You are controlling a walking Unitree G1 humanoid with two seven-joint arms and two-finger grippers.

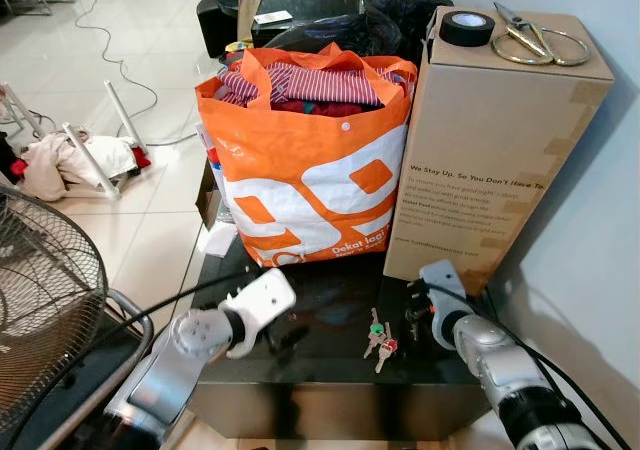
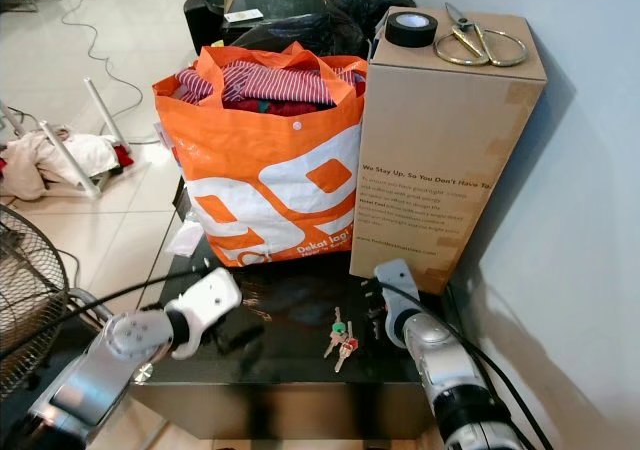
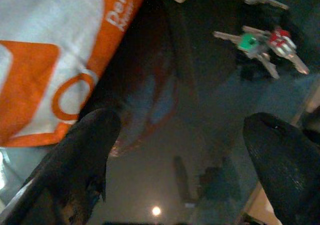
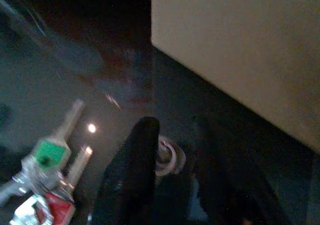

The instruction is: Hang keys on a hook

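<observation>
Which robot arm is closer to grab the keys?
The right, probably. The right gripper sits beside the bunch of silver keys with green and red caps on the glossy black table. The left gripper hovers farther off, fingers spread.

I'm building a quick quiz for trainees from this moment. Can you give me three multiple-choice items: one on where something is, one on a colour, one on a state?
1. Where does the bunch of keys lie?
A. on the dark table top, between the two grippers
B. on top of the cardboard box
C. inside the orange bag

2. What colours are the caps on the keys?
A. blue and yellow
B. green and red
C. black and white

3. How are the left gripper's fingers?
A. shut on the keys
B. shut on the bag
C. spread apart with nothing between them

Answers:
1. A, the keys rest flat on the table in front of the orange bag and the cardboard box.
2. B, the left wrist view shows one green and one red cap.
3. C, that view shows both black fingers wide apart over bare table.
</observation>
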